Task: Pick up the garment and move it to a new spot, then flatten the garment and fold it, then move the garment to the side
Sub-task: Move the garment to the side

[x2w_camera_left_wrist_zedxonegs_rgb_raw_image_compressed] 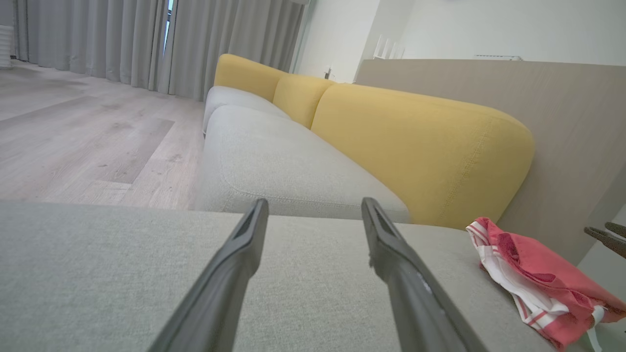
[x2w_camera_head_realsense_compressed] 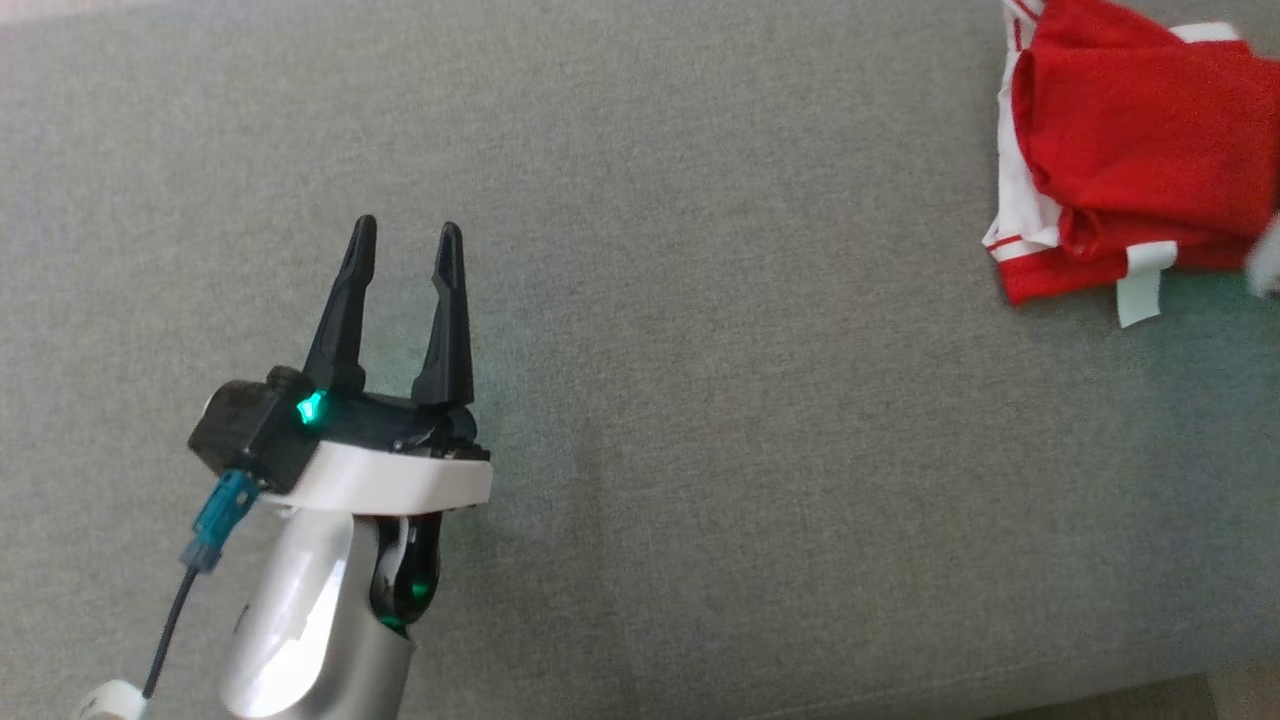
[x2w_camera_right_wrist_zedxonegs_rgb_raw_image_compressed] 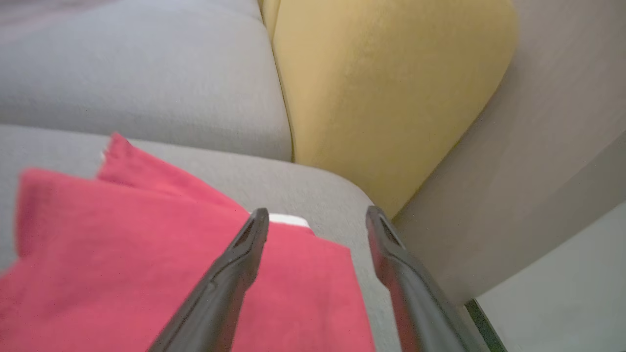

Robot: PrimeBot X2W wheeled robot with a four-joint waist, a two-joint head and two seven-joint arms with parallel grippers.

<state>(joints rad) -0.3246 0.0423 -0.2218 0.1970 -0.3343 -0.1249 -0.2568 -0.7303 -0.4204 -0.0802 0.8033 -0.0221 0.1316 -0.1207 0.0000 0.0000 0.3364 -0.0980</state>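
The garment is red with white trim, folded into a compact bundle at the far right of the grey cushion. My left gripper hovers open and empty over the cushion's left part, well away from it. From the left wrist view the garment lies at the lower right, beside the left gripper. My right gripper is open just above the garment, its jaws apart with nothing between them; red cloth lies under the left finger. A pale blur of the right arm shows at the edge.
Yellow back cushions and a beige panel rise behind the seat. A second grey seat continues beyond. Wooden floor and curtains lie to the side. The cushion's front edge runs along the bottom right.
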